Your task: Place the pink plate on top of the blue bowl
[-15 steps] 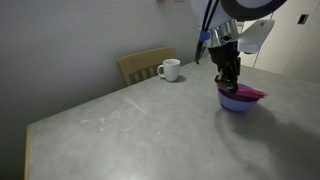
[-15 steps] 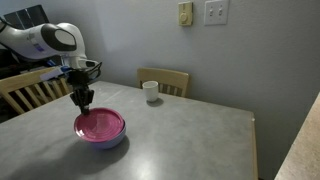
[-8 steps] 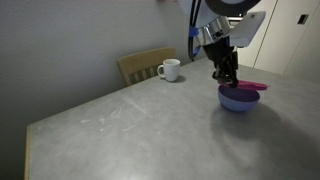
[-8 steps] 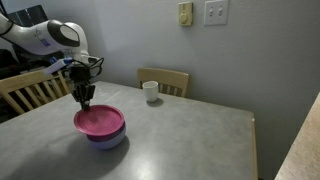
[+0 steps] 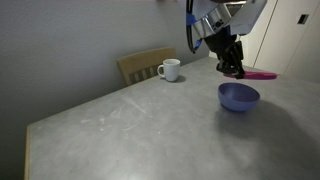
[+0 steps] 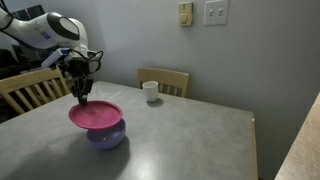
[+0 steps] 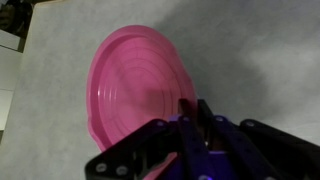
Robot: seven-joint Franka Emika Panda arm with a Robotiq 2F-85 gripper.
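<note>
Toward the right of the frame in an exterior view, the gripper [image 5: 234, 69], clamped on the rim of the pink plate [image 5: 262, 74], holds it just above the blue bowl [image 5: 238, 97]; centring, lowering and release seem to remain.

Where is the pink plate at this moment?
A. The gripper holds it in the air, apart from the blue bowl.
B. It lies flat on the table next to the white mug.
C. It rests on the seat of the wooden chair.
A: in an exterior view the gripper is closed on the rim of the pink plate, and a gap shows between it and the blue bowl.
</note>
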